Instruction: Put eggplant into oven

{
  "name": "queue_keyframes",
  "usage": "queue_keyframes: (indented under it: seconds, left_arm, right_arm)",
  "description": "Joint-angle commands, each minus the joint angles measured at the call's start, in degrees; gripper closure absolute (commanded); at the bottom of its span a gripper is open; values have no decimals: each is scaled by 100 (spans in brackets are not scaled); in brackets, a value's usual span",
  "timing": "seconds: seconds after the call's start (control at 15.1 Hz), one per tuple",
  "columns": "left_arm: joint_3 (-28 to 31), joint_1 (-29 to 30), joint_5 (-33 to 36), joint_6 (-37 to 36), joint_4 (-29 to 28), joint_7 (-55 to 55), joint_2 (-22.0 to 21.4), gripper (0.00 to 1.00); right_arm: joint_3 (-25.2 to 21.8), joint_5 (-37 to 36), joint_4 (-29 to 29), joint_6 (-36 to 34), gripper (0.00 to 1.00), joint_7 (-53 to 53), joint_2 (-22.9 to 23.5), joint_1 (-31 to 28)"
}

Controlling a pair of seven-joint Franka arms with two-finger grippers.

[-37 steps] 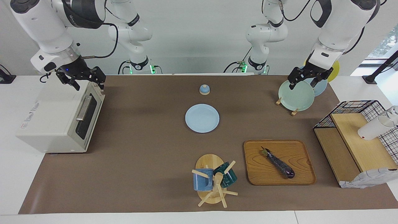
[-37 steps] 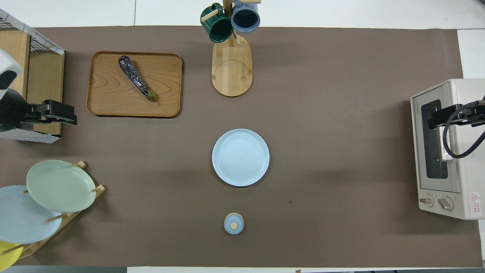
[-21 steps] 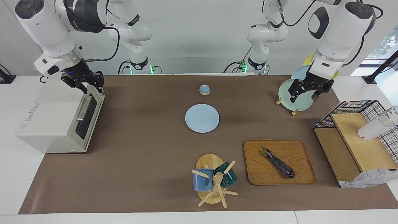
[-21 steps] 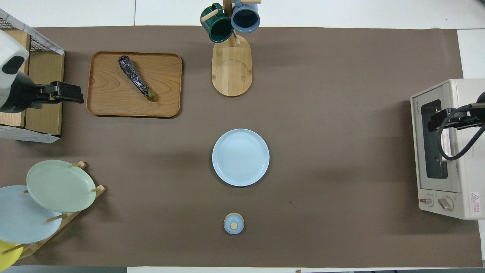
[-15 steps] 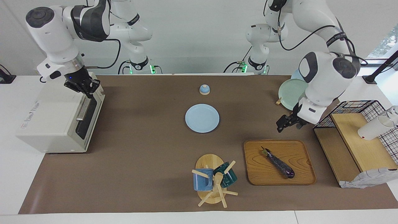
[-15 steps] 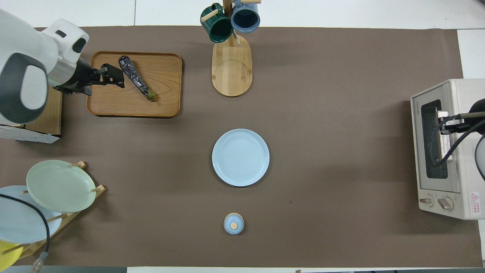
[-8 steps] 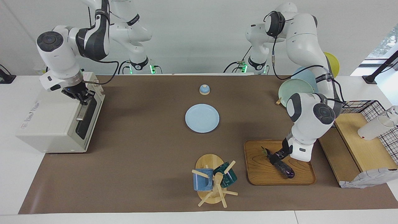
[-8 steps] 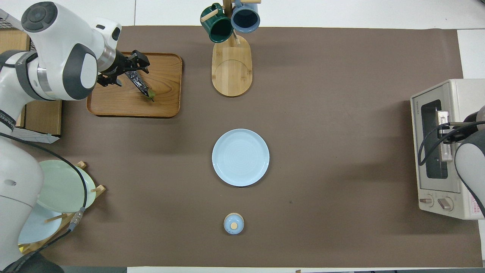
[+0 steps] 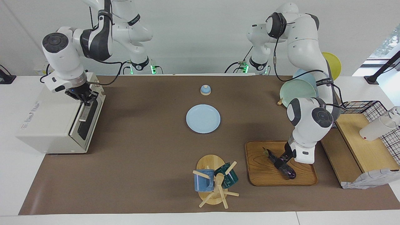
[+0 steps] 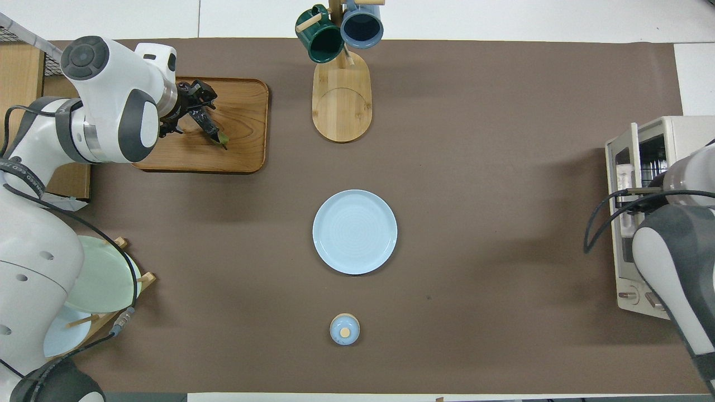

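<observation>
The dark purple eggplant (image 9: 289, 172) lies slantwise on a wooden tray (image 9: 259, 176) toward the left arm's end of the table. My left gripper (image 9: 280, 159) is down on the tray, open, with its fingers on either side of the eggplant's middle; the overhead view shows the same gripper (image 10: 196, 111) and eggplant (image 10: 209, 129). The off-white oven (image 9: 47, 122) stands at the right arm's end. My right gripper (image 9: 83, 97) is shut on the middle of its door handle, and the door (image 10: 624, 178) stands slightly ajar.
A light blue plate (image 9: 203, 118) lies mid-table, with a small lidded pot (image 9: 205, 90) nearer to the robots. The mug tree (image 9: 215, 184) stands beside the tray. A plate rack (image 9: 297, 90) and a wire basket shelf (image 9: 359, 137) flank the left arm.
My left gripper has come down from over the plate rack onto the eggplant. The right gripper has shut on the oven handle, and the door has tipped slightly open.
</observation>
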Motion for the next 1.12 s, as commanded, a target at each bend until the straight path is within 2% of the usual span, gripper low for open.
queue_keyframes:
  seconds: [0.0,0.13,0.26,0.33,0.6,0.73,0.86,1.06]
  left_arm:
    - [85,-74,125,207,-359,-210,-239,24]
    - [85,-74,125,330,-508,-263,-301,41]
    - [85,-82,125,269,-421,-263,-301,83]
    - [85,-91,178,278,-412,-271,-301,100]
    - [68,-267,371,261,-289,-272,-327,100]
    - [50,-346,363,77,-350,-263,-668,100]
    - [6,-424,293,-422,-350,-236,-1046,100]
    - [-29,-985,126,-1109,-692,-455,-1783,100]
  right_arm:
    - [-4,255,-246,890,100,105,488,86]
    - [-4,474,-360,1320,100,114,699,156]
    - [-4,624,-579,1752,100,184,744,226]
    - [-4,651,-589,1788,100,271,822,253]
    - [5,905,-589,2017,100,334,1095,262]
    - [5,1037,-589,2061,100,334,1227,262]
    - [5,1212,-589,2201,100,342,1359,271]
    - [23,1467,-501,2035,100,412,1368,472]
